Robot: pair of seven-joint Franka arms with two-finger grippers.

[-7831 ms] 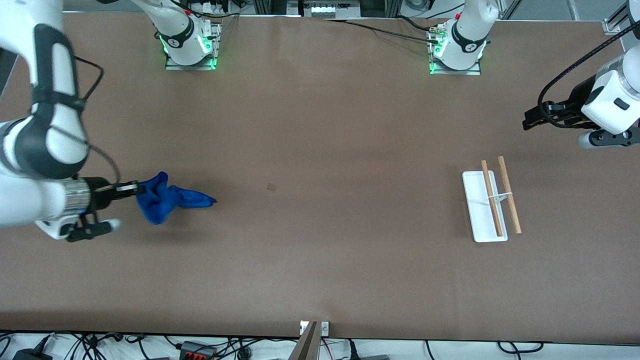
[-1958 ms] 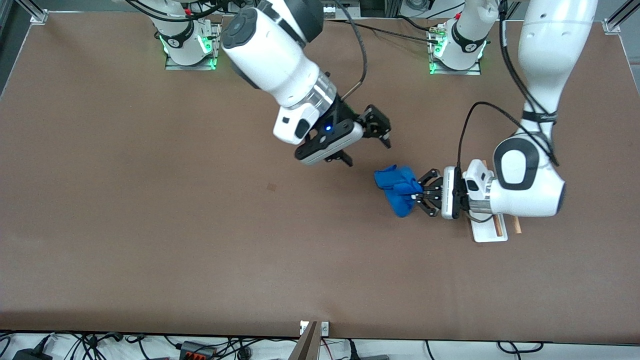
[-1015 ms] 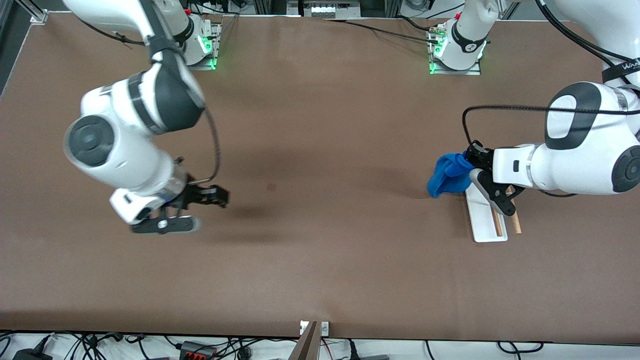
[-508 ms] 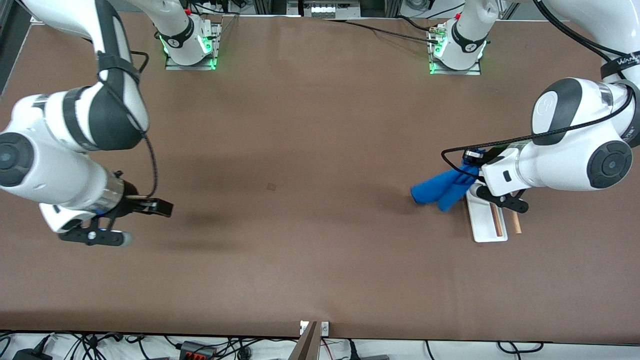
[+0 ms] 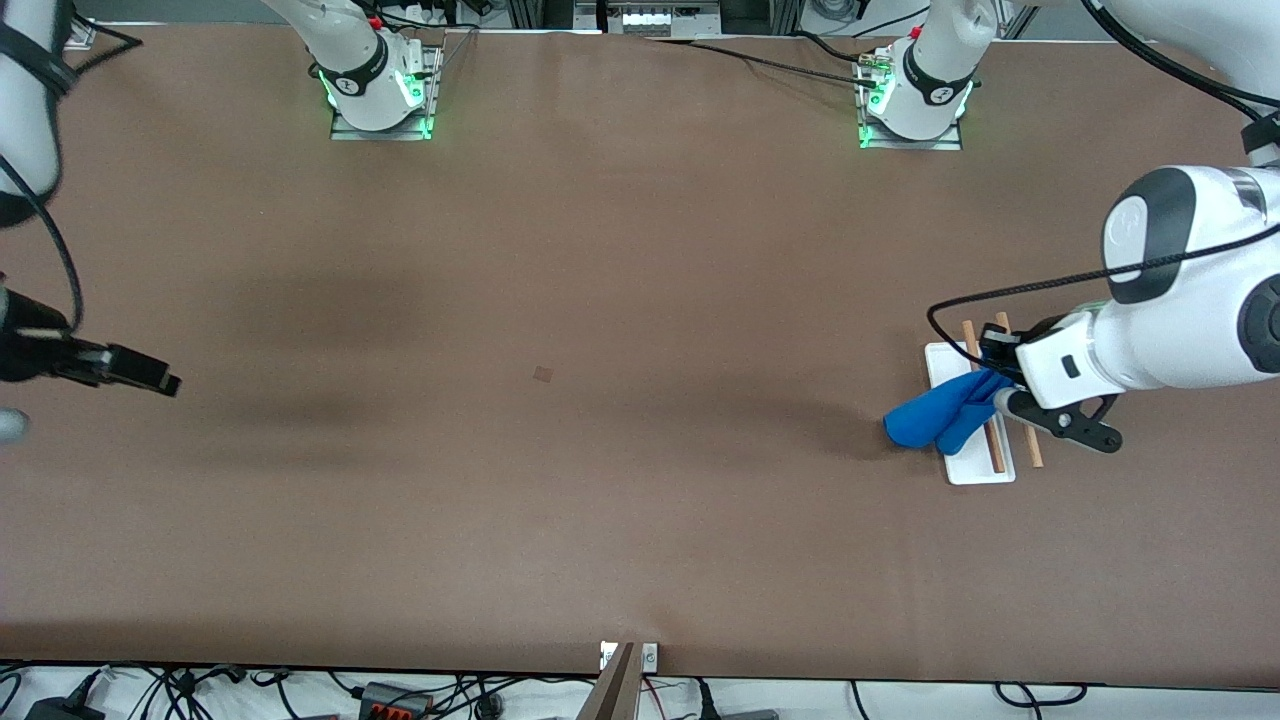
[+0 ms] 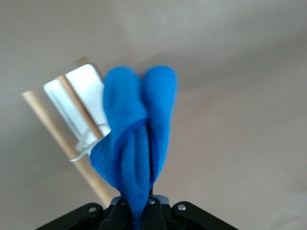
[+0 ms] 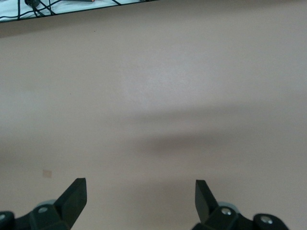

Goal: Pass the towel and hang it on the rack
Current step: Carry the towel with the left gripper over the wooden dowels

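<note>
In the front view, the left gripper [image 5: 1003,392] hangs over the rack [image 5: 958,455], which stands near the table [image 5: 620,520] edge at the left arm's end. It is clenched on one end of the towel [image 5: 935,418], so the blue cloth trails from the fingers across the white base and off the side of the rack toward the middle of the table. Held by one end this way, the cloth can be drawn over the two wooden rods; as far as this view shows, it is not yet draped on them. The right gripper [image 5: 140,375] is at the table's edge at the right arm's end, well apart from the towel. That arm is moving away, and I judge it stays clear so the hanging has room.

In the left wrist view, the towel [image 6: 136,143] is pinched in a bunch at the left gripper [image 6: 141,211], folding into two rounded lobes that hang in front of the rack [image 6: 81,88]. The rods show beside the cloth, not under it.

In the right wrist view, the right gripper [image 7: 139,194] has its fingers spread wide with nothing between them, over bare table [image 7: 158,86].
</note>
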